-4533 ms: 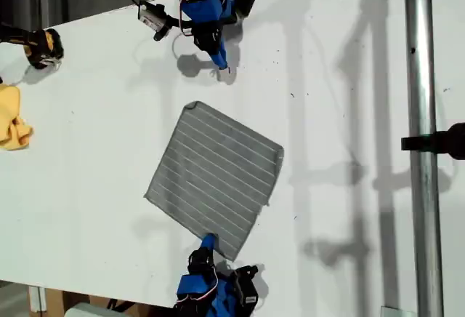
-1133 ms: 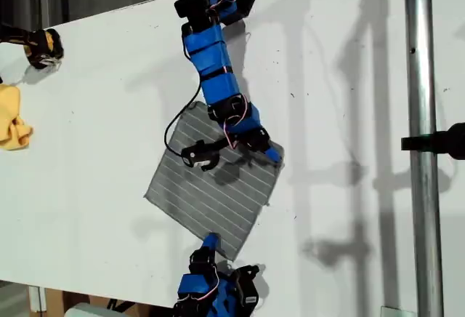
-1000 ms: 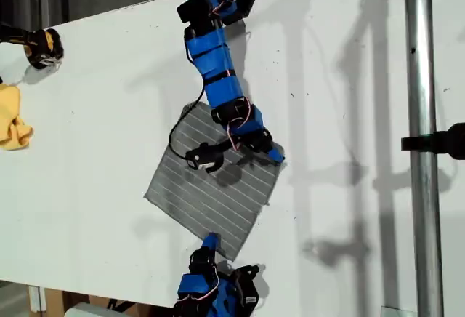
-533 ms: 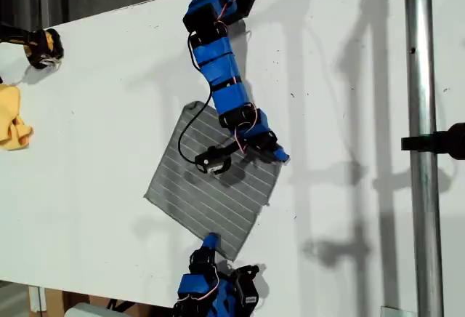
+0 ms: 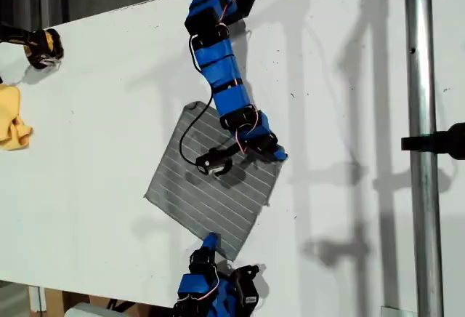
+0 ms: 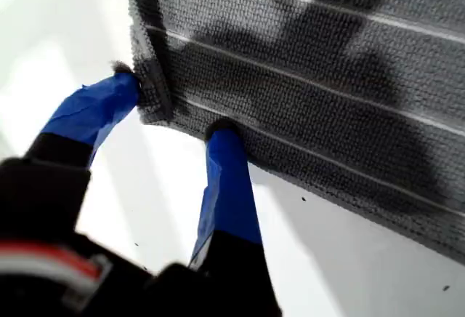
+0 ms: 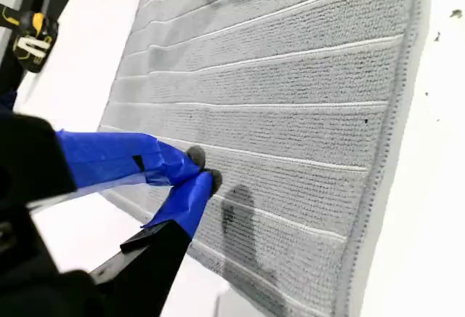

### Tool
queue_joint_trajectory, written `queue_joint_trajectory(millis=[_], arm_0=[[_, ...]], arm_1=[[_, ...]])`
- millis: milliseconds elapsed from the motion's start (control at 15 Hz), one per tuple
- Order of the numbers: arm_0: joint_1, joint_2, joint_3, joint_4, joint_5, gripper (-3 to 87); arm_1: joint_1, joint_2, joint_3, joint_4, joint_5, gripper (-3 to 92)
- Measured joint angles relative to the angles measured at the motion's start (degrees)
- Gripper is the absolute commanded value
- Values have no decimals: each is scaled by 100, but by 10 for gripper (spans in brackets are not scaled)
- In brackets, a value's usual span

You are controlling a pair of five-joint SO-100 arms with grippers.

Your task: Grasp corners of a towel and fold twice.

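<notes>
the towel (image 5: 215,179) lies flat on the white table (image 5: 109,99), turned like a diamond in the exterior view, grey with thin white stripes. my first gripper (image 6: 174,117) is down at the corner (image 6: 149,110) nearest the exterior view's right, jaws parted, one blue finger (image 6: 98,110) outside the hem and the other on the edge, so the corner sits right between them and is not pinched. in the exterior view that arm (image 5: 221,70) reaches down from the top edge and across the cloth, its gripper tip (image 5: 276,154) at that right-hand corner.

my second gripper (image 7: 200,171) sits low over the striped cloth, close in from its near edge, its two blue fingertips (image 7: 182,161) brought together and touching at the tips; whether any fabric is caught between them, i can't tell. in the exterior view this one pokes up from the bottom edge, its tip (image 5: 208,241) at the towel's lowest corner.

off at the exterior view's left edge, well clear of the towel, lies a yellow cloth (image 5: 13,119). a metal pole (image 5: 423,142) runs down the exterior view's right.
</notes>
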Motion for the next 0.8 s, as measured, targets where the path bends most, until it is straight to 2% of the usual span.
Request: queue_joint_trajectory(millis=[267,400,800], arm_0=[[0,0,0,0,0,-8],[0,0,0,0,0,-8],[0,0,0,0,0,-8]], arm_1=[[18,-149,-193,185,9,191],[18,-211,-281,299,9,140],[53,-290,-404,853,123,76]])
